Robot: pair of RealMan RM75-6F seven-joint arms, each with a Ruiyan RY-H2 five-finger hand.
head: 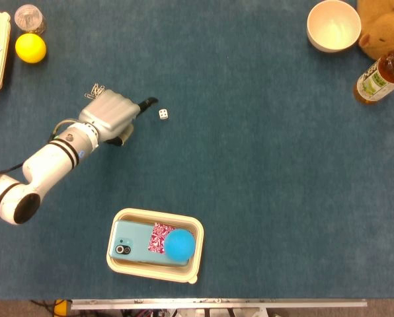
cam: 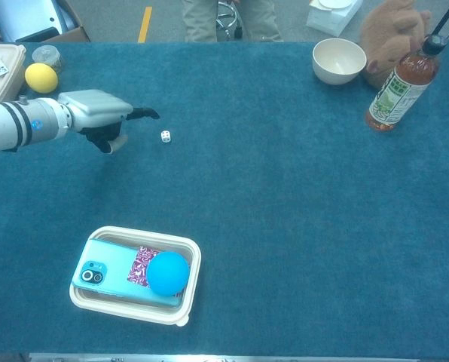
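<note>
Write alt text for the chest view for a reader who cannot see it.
The robot's left hand hovers over a blue carpeted table, fingers pointing toward a small white die lying apart from them. Nearer the camera, a cream tray holds a turquoise phone and blue ball.

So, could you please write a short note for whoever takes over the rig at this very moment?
Left hand: holds nothing; one dark fingertip points toward the small white die but is clear of it.
Right hand: in neither view.
Die: lies free on the blue table cover, just right of the left hand. Paper clips lie beyond the hand.
Tray near the front edge holds a light blue phone with a blue ball on it.
Done: die is set down on the cover.
Left: judging by the layout, possibly moving the die into the tray; unconfirmed.
</note>
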